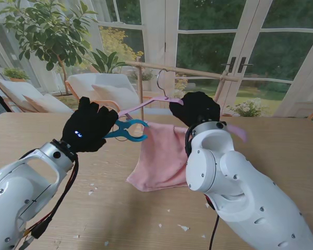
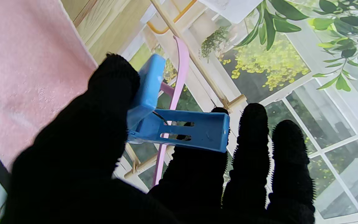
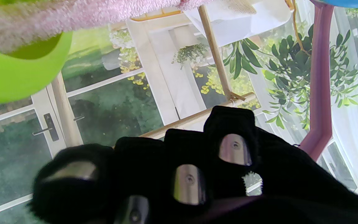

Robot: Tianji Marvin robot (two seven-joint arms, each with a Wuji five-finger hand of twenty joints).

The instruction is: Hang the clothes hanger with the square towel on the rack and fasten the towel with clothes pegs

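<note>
Setting: home sunroom or conservatory. Evidence: wooden tabletop [image 1: 94, 208]; white-framed glass doors [image 1: 240, 57] at far side; potted tree [image 1: 47, 31] far left; cushioned chairs [image 1: 101, 88]; garden beyond.

Glass doors [image 1: 240, 52]; potted tree [image 1: 47, 31]; wood table [image 1: 281, 140].

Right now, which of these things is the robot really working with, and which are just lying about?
Job things:
pink towel
pink hanger
wooden rack
blue peg in the left hand
green peg
right hand on the hanger

Lying about:
white scraps on the table
</note>
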